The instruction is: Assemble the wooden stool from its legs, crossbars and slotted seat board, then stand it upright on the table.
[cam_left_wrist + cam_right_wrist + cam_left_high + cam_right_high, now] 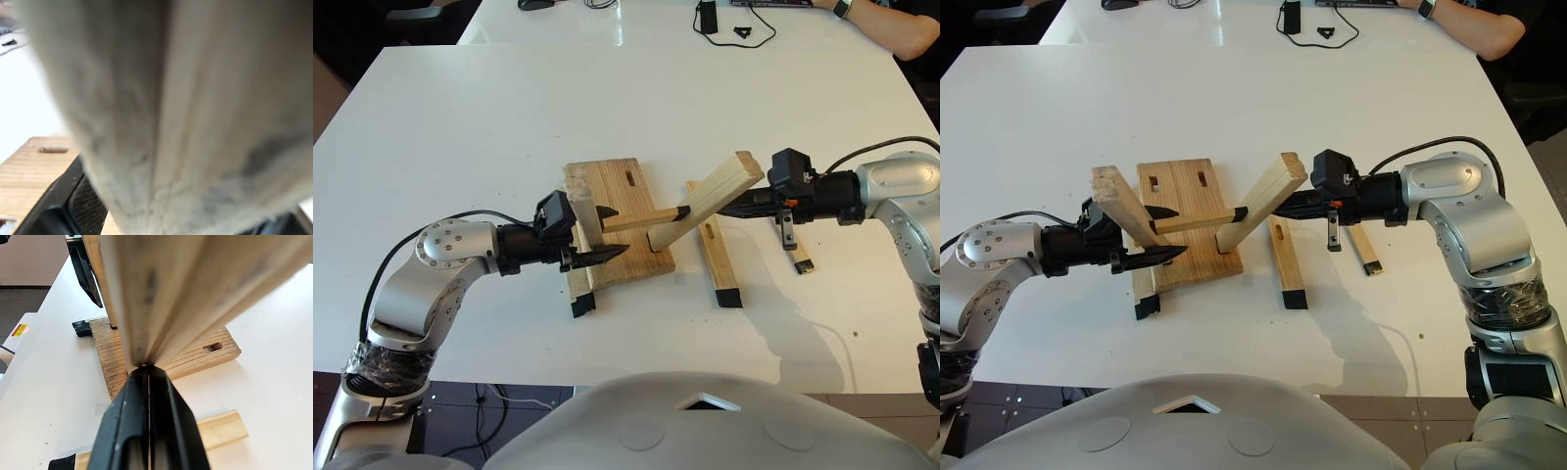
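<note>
- Left eye view, far left: left gripper (612, 233), fingers clamped on a pale wooden leg. The leg stands steeply, foot down by the board's near-left corner.
- Flat light-brown slotted seat board (626, 196), lying on the white table (460, 117) beneath both raised legs.
- Thin wooden crossbar (641, 219), bridging the two raised legs above the board.
- Tilted pale wooden leg (724, 186), top leaning rightward. The right gripper (724, 209) has its fingers shut against the leg's edge.
- Spare pale leg (715, 250), flat on the table just right of the board, with a short loose crossbar (800, 260) beyond it.
- Risk, as judged: the bridging crossbar looks barely seated. Uneven push or twist from either arm could pop it out. The lack of a grip may also let the tilted leg pivot or slip.
</note>
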Robot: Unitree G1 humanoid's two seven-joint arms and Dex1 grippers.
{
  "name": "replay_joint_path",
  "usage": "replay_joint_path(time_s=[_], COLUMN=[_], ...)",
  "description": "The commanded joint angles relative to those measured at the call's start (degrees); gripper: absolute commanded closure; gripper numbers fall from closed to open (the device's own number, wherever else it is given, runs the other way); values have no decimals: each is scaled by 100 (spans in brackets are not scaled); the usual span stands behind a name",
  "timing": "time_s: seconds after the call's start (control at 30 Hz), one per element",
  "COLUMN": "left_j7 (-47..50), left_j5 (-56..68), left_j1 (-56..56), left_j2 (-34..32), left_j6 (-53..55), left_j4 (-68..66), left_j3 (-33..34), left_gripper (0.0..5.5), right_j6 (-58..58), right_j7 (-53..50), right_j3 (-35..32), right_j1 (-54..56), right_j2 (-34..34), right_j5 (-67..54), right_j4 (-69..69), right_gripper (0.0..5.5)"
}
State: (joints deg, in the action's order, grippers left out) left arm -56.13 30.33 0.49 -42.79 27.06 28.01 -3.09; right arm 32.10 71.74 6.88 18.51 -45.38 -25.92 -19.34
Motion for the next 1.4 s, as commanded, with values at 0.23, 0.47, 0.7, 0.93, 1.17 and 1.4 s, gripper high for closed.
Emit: replay_joint_path(time_s=[0.23, 0.47, 0.7, 0.93, 1.17, 1.4], left_j7=[-21, -34, -101, -174, -148, 5], left_j5=[-511, -789, -1217, -1646, -1857, -1578], left_j1=[-358, -226, -84, -35, -91, -73], left_j2=[545, 671, 608, 566, 640, 634], left_j6=[-280, -632, -948, -1239, -1355, -1115], left_j4=[-382, -804, -887, -1060, -1215, -925], left_j3=[-1001, -1182, -1332, -1570, -1744, -1442], left_gripper=[238, 238, 238, 238, 238, 238], right_j6=[-345, -619, -928, -1314, -1263, -1263], right_j7=[406, 565, 734, 770, 718, 668], right_j3=[-26, -26, 251, 540, 684, 561], right_j1=[409, 390, 129, -140, -107, -117], right_j2=[334, 198, 126, 135, 263, 251], right_j5=[-741, -416, -24, 396, 333, 311], right_j4=[-760, -394, -225, -47, -164, -106], right_gripper=[550, 550, 550, 550, 550, 550])
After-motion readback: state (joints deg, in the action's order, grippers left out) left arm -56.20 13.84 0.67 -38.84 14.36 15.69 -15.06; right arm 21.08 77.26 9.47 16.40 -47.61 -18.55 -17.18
